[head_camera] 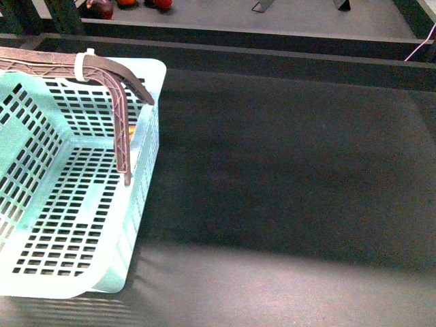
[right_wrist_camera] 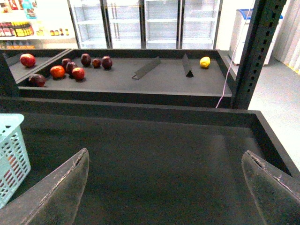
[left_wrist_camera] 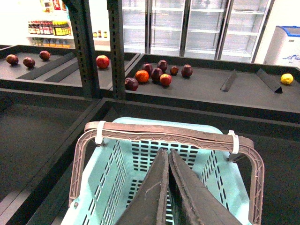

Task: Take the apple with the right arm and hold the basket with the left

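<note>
The mint-aqua basket (head_camera: 146, 170) stands on the dark shelf mat at the left, its mauve handles (head_camera: 102, 68) raised and bound by a white tie (head_camera: 83, 65). My left gripper (left_wrist_camera: 165, 151) hovers shut and empty over the basket (left_wrist_camera: 211, 164), its tips just short of the handles (left_wrist_camera: 168, 133). The red apple (left_wrist_camera: 102, 61) lies alone on the rear shelf, left of a fruit cluster. My right gripper (right_wrist_camera: 165, 153) is open over bare mat, far from the apple (right_wrist_camera: 27, 60). The basket (right_wrist_camera: 11, 150) corner shows beside it.
Dark purple fruits (left_wrist_camera: 157, 72) and orange-red fruits (left_wrist_camera: 141, 76) lie grouped on the rear shelf, with a yellow fruit (right_wrist_camera: 205, 62) and two angled dividers (right_wrist_camera: 146, 68) further along. Raised shelf lips (head_camera: 272, 58) and steel uprights (left_wrist_camera: 84, 47) (right_wrist_camera: 255, 51) stand between the tiers.
</note>
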{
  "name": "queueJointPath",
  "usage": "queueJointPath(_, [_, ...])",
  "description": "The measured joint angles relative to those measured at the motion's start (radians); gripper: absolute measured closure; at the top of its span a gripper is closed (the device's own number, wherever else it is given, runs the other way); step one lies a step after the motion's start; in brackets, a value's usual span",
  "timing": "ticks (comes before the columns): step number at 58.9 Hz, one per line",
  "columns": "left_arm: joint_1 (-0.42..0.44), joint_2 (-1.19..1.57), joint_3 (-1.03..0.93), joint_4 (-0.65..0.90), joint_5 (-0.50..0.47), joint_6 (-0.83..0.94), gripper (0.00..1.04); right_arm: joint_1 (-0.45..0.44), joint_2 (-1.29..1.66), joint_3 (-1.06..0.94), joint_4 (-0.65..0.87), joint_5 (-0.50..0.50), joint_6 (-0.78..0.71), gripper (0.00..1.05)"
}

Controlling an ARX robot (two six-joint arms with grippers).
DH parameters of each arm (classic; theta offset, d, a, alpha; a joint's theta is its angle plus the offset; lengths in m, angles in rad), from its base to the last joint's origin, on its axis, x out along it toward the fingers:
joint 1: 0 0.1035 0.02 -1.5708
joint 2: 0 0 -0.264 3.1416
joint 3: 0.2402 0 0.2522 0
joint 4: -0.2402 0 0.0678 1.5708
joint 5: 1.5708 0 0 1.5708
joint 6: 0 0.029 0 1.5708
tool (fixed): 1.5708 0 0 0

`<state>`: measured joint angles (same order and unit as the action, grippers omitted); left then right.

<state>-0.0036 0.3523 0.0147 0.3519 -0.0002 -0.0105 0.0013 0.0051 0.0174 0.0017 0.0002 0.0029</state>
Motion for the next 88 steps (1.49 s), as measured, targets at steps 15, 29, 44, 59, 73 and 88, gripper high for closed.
queueJointPath(15, [0.0, -0.104, 0.0, -0.103, 0.0, 0.0, 1.01, 0.0, 0.0, 0.0, 0.0, 0.0, 0.0, 0.09])
queueJointPath(29, [0.0, -0.173, 0.0, -0.172, 0.0, 0.0, 1.01, 0.0, 0.0, 0.0, 0.0, 0.0, 0.0, 0.09])
queueJointPath(44, [0.0, -0.344, 0.0, -0.349, 0.0, 0.0, 1.01, 0.0, 0.0, 0.0, 0.0, 0.0, 0.0, 0.09])
queueJointPath(59, [0.0, -0.346, 0.0, -0.351, 0.0, 0.0, 1.01, 0.0, 0.0, 0.0, 0.0, 0.0, 0.0, 0.09])
queueJointPath(73, [0.0, -0.346, 0.0, -0.351, 0.0, 0.0, 1.01, 0.0, 0.0, 0.0, 0.0, 0.0, 0.0, 0.09])
queueJointPath(88, [0.0, -0.346, 0.0, -0.351, 0.0, 0.0, 0.58, 0.0, 0.0, 0.0, 0.0, 0.0, 0.0, 0.09])
